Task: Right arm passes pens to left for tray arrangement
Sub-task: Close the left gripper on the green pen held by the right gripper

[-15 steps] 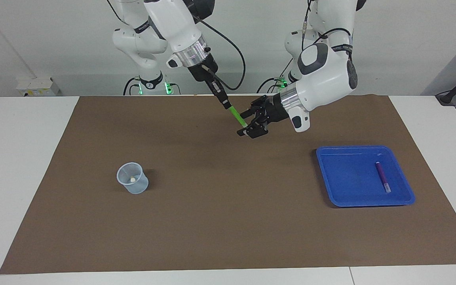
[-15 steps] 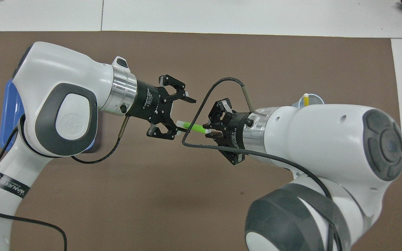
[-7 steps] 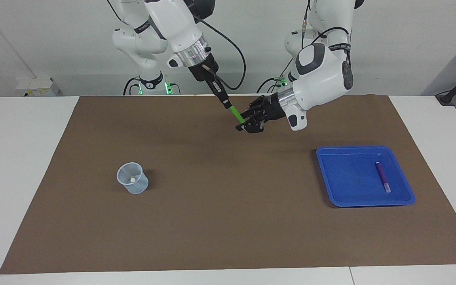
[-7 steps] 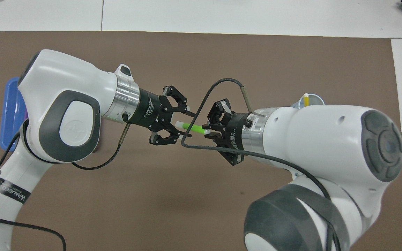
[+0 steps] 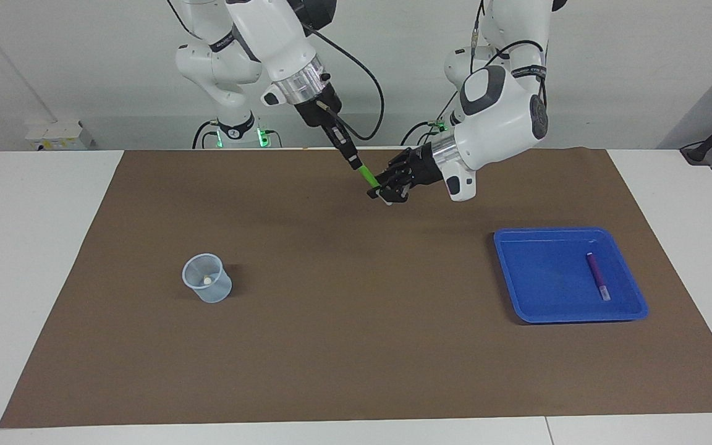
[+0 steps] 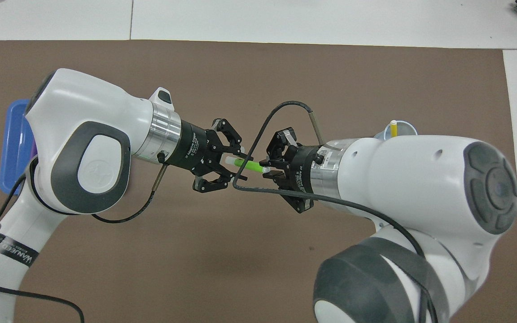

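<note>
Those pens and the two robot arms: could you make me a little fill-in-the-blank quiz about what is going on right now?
1. The pen held up between the right gripper and the left gripper is ____.
2. The purple pen lies in the blue ____.
3. The yellow pen stands in the small translucent ____.
4. The tray lies toward the ____ arm's end of the table.

Missing words: green; tray; cup; left

left gripper (image 6: pixel 234 165): my fingers, wide apart a second ago, have narrowed around the free whitish end of the green pen (image 6: pixel 246 164) | left wrist: drawn in toward the pen, uncovering more of the blue tray (image 6: pixel 12 148) | contact with the pen: cannot tell
</note>
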